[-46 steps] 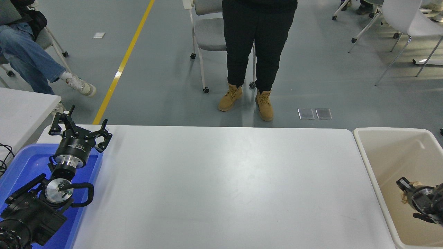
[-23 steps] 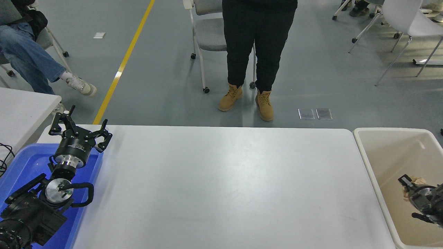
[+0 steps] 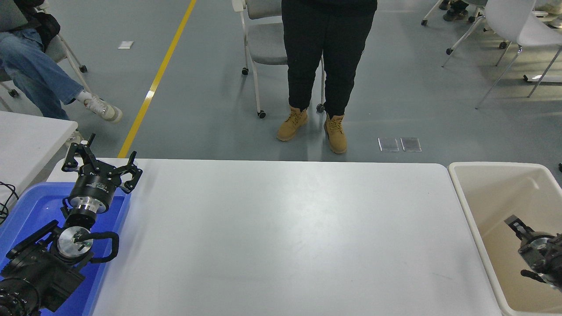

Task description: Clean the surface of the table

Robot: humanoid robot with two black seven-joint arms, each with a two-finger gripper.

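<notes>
Over the beige bin [image 3: 483, 206], the right gripper [image 3: 514, 222] hung, jaw state unclear; the left gripper [image 3: 102, 166] sat spread over the blue tray [image 3: 26, 206] beside the table surface [image 3: 285, 237].

White table surface [image 3: 281, 237] — blue tray [image 3: 26, 210] on left end.

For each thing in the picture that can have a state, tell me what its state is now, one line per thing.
table surface: bare, nothing lies on it.
left gripper: open, parked over the blue tray's far corner.
blue tray: at the table's left end, partly covered by the left arm.
right gripper: over the beige bin, only partly in view, fingers unclear.
beige bin: open-topped, beside the table's right end.
grey chair: unoccupied, behind the standing person.
</notes>
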